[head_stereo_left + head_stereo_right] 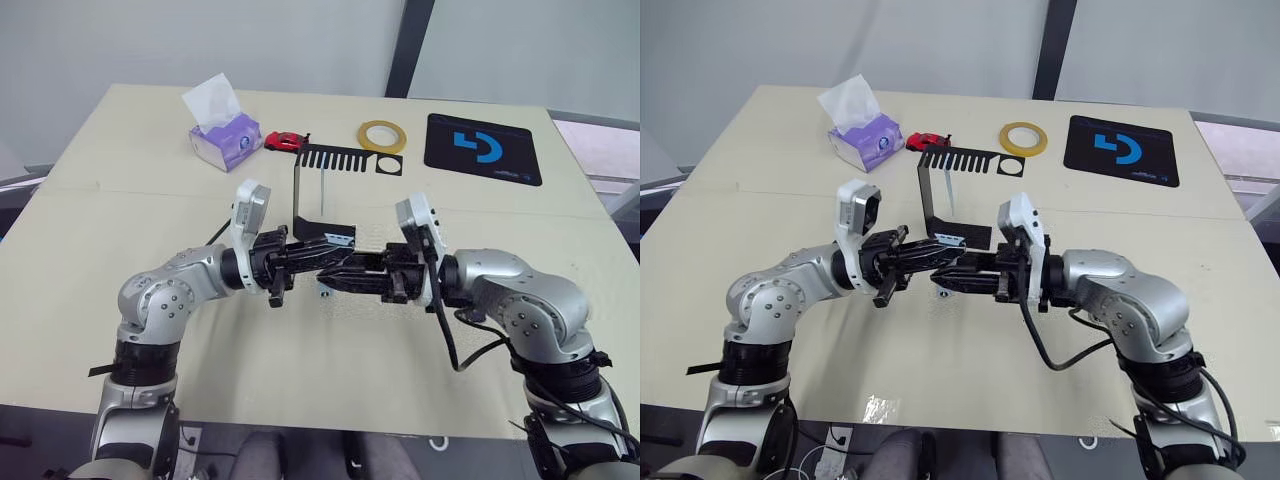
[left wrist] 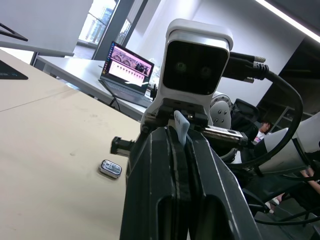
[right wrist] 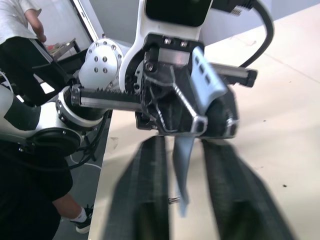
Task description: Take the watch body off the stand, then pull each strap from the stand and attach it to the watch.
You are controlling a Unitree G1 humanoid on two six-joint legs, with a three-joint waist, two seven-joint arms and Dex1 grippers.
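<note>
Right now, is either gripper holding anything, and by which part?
The left gripper is shut on a strap, pinched along its length with one rounded end poking out. The right gripper is open around it.

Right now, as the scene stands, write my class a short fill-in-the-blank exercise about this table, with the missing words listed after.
1. The small silver-grey watch body lies on the beige ___.
2. The left end effector is shut on a thin pale blue-grey ___.
3. The yellow tape ring lies between the small red toy car and the black mat with the ___ logo.

Missing words: table; strap; blue
</note>
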